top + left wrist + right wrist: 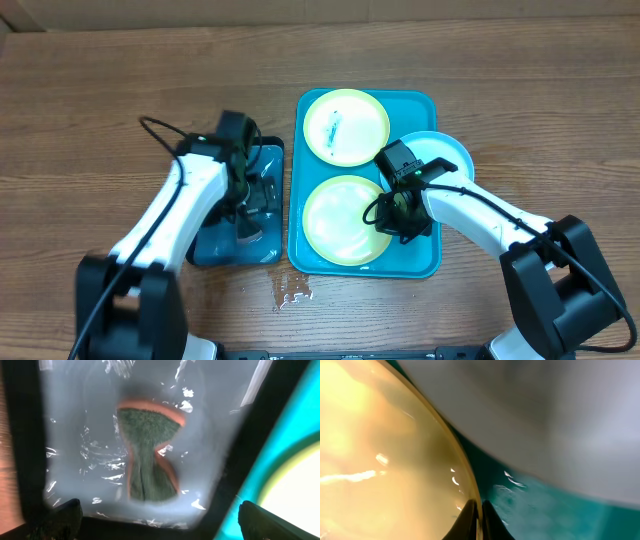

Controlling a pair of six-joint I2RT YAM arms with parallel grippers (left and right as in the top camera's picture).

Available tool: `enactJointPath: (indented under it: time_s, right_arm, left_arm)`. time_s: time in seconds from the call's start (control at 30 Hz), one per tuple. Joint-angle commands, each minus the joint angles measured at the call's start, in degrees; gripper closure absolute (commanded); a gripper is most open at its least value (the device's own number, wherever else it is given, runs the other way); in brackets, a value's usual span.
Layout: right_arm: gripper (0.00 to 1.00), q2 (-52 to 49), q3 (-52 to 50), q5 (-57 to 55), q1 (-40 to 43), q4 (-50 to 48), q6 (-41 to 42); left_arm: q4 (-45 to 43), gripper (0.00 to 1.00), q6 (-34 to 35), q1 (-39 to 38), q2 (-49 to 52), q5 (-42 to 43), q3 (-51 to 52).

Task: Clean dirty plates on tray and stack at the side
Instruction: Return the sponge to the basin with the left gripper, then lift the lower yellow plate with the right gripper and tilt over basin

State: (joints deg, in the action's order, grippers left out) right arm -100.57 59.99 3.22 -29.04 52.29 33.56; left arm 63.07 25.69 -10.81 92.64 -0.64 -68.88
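Observation:
The turquoise tray (412, 108) holds two yellow-green plates: the far one (346, 127) has a blue-green smear, the near one (340, 222) looks wet. A light blue plate (447, 155) lies on the tray's right rim. My right gripper (393, 222) is shut on the near plate's right rim; in the right wrist view the fingers (477, 521) pinch the plate's edge (380, 450) over the tray floor (545, 505). My left gripper (250, 208) is open over the small dark blue tray. Its fingertips (160, 520) are spread wide above a green sponge (147, 455).
The dark blue tray (215, 240) with black rim holds water and the sponge, left of the turquoise tray (280, 455). A small puddle (292, 292) lies on the wood table near the front.

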Motion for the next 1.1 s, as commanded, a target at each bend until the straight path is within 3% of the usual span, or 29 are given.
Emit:
enactJointPath:
  time_s: [0.0, 0.27, 0.6, 1.07]
  right_arm:
    - [0.96, 3.8, 5.2, -9.7, -1.0, 3.6, -1.0]
    - [0.96, 6.4, 20.7, -12.7, -9.9, 5.2, -8.8]
    - [0.96, 2.5, 21.7, -21.2, -22.0, -15.3, -11.4]
    - [0.96, -1.5, 21.9, -55.6, -33.3, -21.2, -14.1]
  left_arm:
    - [3.5, 0.00, -0.4, 2.6, -9.2, 0.5, -8.1]
    - [12.3, 0.00, -0.4, 12.3, -22.6, 0.3, -19.4]
    - [14.6, 0.00, -0.5, 15.0, -33.2, 0.2, -20.8]
    - [16.1, 0.00, -0.4, 15.0, -33.4, 0.1, -20.7]
